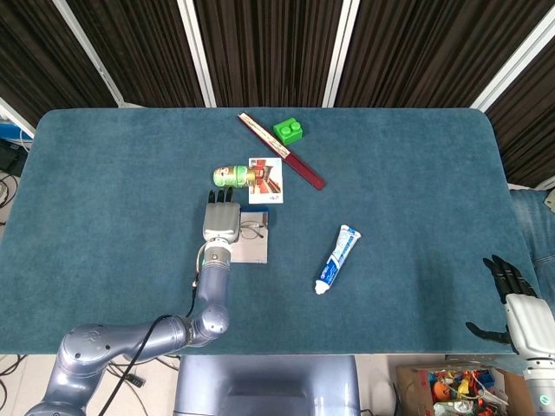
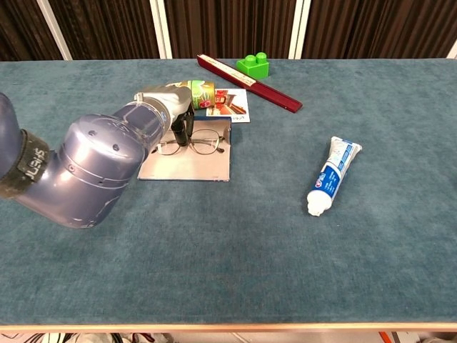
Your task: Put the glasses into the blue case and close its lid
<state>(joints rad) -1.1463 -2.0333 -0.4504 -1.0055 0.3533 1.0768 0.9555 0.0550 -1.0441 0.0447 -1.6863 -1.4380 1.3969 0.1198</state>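
The blue case (image 2: 187,168) lies open on the table left of centre, its grey lining facing up; the head view shows the same case (image 1: 250,250). Thin wire-framed glasses (image 2: 203,146) sit over the case's far part, lenses side by side. My left hand (image 2: 171,107) reaches over them from the left, and its dark fingertips (image 2: 181,131) pinch the frame near the bridge. From above, the left hand (image 1: 221,223) covers the case's left half and the glasses (image 1: 252,230) peek out beside it. My right hand (image 1: 513,299) hangs off the table's near right corner, fingers spread, holding nothing.
Just beyond the case lie a green nesting doll and a picture card (image 1: 265,180). A dark red stick (image 1: 290,156) and a green brick (image 1: 289,131) are farther back. A toothpaste tube (image 1: 337,258) lies right of centre.
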